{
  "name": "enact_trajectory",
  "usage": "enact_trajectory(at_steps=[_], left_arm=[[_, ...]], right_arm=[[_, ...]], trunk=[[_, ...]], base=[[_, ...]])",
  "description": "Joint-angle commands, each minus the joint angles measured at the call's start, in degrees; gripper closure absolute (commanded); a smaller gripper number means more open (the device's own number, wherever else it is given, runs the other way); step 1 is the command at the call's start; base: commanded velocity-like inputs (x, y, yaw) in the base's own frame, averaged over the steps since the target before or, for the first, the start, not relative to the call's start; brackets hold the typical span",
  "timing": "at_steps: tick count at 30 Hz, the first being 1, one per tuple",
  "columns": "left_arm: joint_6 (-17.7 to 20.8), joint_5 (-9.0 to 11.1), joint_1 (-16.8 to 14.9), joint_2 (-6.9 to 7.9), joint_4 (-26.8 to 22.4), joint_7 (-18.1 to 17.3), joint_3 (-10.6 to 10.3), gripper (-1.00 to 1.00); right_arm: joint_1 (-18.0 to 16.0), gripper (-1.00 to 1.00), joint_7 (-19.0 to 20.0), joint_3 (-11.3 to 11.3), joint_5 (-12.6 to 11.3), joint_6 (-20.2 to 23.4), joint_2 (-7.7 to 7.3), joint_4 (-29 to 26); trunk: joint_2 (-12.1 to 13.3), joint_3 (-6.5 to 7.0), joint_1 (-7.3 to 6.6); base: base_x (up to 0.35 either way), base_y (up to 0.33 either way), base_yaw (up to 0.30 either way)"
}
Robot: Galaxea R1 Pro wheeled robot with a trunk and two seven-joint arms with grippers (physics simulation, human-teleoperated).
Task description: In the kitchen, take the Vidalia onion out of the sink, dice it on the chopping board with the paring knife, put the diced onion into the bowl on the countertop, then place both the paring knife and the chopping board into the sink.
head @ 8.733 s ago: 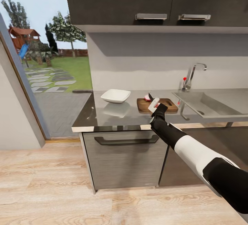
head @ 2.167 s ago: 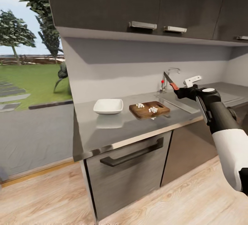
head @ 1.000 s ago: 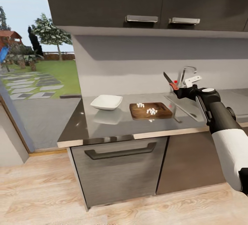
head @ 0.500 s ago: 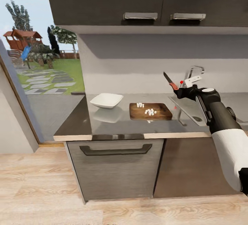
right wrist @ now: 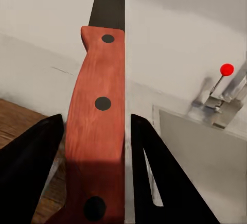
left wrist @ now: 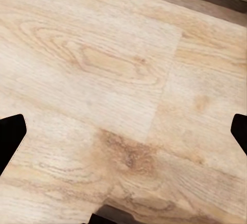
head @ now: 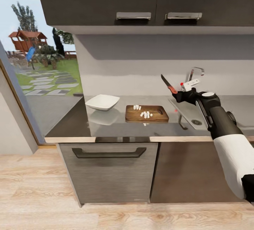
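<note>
The brown chopping board [head: 155, 114] lies on the dark-grey countertop [head: 113, 124] with several white diced onion pieces [head: 143, 114] on it. To its left sits the white bowl [head: 102, 102], with nothing in it. My right gripper [head: 179, 95] is shut on the paring knife's red handle [head: 172, 89], holding it in the air between board and sink [head: 206, 112], dark blade [head: 164, 80] pointing up and left. The right wrist view shows the handle [right wrist: 100, 131] between both fingers [right wrist: 31, 172]. My left gripper [left wrist: 123, 131] hangs open over the floor.
The chrome tap [head: 194, 74] with a red knob [right wrist: 226, 69] stands behind the sink. Dark wall cabinets [head: 141, 0] hang above the counter. Below it are a grey drawer front [head: 109, 166] and wood floor [left wrist: 118, 80]. A large window [head: 38, 67] is at the left.
The camera has swung and the counter now sits squarer and a little further left in the picture. The onion, whole on the board earlier, now lies diced. The knife stays raised in my right gripper.
</note>
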Motion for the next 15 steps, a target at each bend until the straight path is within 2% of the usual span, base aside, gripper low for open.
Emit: enact_trajectory(at_steps=[1,7,12,15], left_arm=[[-0.36,0.06,-0.10,-0.03,0.22,0.01,0.04,-1.00],[-0.34,0.04,-0.10,-0.07,0.22,0.01,0.04,-1.00],[-0.33,0.04,-0.10,-0.09,0.22,0.01,0.04,-1.00],[-0.21,0.04,-0.10,-0.16,0.22,0.04,0.04,-1.00]], right_arm=[[0.01,1.00,0.36,0.14,0.62,0.21,0.29,-0.41],[1.89,1.00,1.20,0.23,0.47,0.19,2.24,-2.33],[2.13,1.00,1.33,0.13,0.55,0.34,3.86,-3.94],[2.16,1.00,1.20,-0.02,0.78,0.72,4.83,-4.90]], trunk=[[-0.03,-0.06,-0.01],[-0.03,-0.06,-0.01],[-0.03,-0.06,-0.01],[-0.03,-0.06,-0.01]], base=[[0.000,0.000,0.000],[0.000,0.000,0.000],[0.000,0.000,0.000],[0.000,-0.129,0.000]])
